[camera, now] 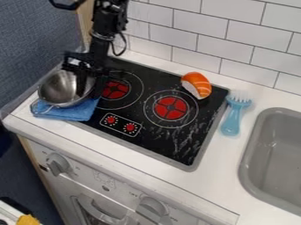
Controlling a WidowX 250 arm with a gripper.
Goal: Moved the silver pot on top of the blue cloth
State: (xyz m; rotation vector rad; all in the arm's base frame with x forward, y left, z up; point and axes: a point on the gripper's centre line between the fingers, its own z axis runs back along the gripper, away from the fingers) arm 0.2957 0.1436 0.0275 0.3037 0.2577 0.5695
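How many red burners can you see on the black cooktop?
2. One burner is beside the silver pot; the other burner is farther right, near the orange sushi piece. The arm may hide more.

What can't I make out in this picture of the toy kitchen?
All in the camera view:
- Part of the shiny silver metal pot: behind the black gripper.
- Most of the folded blue cloth: covered by the pot.
- The left edge of the red-centred black left burner: behind the gripper.
- The grey sink's far side: cut off by the right edge.
- What the yellow object is: cut off by the bottom edge.
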